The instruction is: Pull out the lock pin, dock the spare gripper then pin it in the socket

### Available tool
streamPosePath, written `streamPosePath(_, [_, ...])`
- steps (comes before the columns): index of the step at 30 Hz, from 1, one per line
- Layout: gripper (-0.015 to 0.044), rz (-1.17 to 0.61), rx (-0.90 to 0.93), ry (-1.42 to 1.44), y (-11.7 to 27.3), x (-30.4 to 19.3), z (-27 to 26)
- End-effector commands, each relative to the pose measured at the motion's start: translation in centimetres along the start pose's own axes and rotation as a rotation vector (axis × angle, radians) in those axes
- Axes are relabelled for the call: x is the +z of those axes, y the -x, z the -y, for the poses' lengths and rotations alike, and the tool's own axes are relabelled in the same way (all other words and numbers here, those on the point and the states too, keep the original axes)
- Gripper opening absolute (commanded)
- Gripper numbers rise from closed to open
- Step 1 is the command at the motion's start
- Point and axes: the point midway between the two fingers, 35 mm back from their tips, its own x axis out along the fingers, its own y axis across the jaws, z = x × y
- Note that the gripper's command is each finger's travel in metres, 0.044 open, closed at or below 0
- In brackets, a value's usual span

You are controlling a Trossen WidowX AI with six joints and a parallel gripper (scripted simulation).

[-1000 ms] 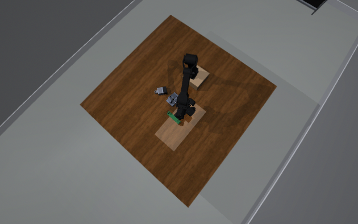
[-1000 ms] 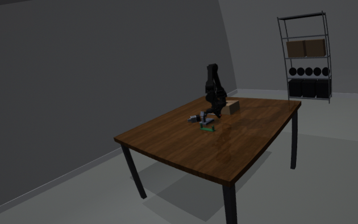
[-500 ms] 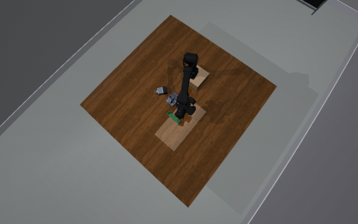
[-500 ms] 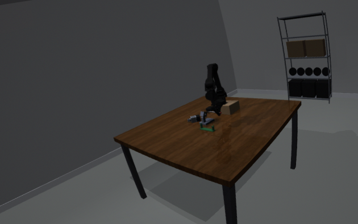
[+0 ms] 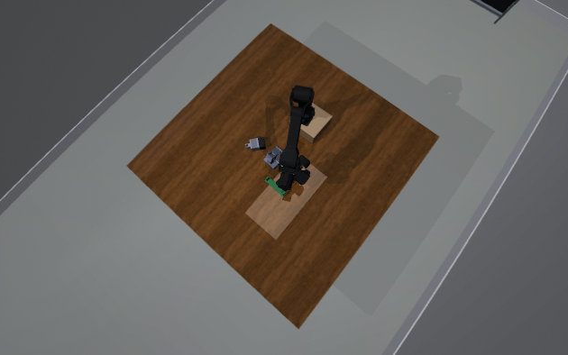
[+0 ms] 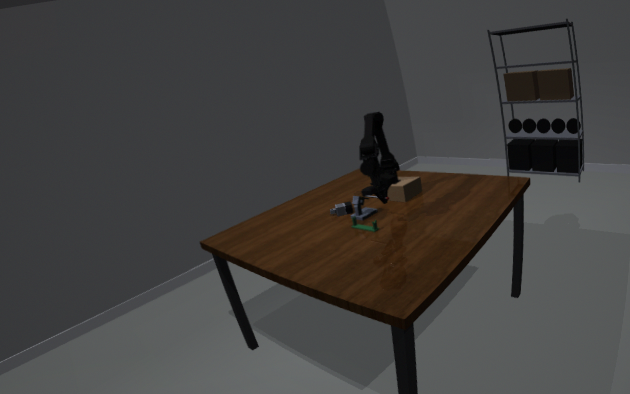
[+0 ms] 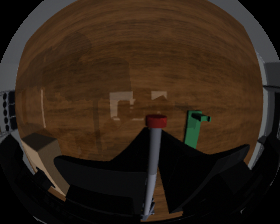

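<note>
My gripper [image 5: 287, 189] [image 6: 381, 198] [image 7: 150, 131] is shut on the lock pin [image 7: 151, 165], a thin grey shaft with a red head [image 7: 156, 120] that points away from the fingers. It hangs a little above the table, over bare wood. A small green rack [image 5: 275, 186] [image 6: 365, 227] [image 7: 195, 128] stands just beside the fingers. The grey mount [image 5: 272, 158] [image 6: 361, 209] with its socket stands behind the gripper, by the arm. The spare gripper [image 5: 255, 143] [image 6: 339, 209], grey and dark, lies on the table left of the mount.
A tan block [image 5: 318, 124] [image 6: 405, 189] carries the arm's base at the back of the wooden table [image 5: 203, 149] [image 6: 345, 270]. A metal shelf rack [image 6: 540, 100] stands far off by the wall.
</note>
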Motion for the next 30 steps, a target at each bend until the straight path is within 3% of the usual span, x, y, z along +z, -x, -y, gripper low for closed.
streamPosePath(1, [0.0, -0.002, 0.003, 0.0, 0.0, 0.6, 1.1])
streamPosePath(30, [0.0, 0.002, -0.004, -0.001, 0.1, 4.4, 8.8])
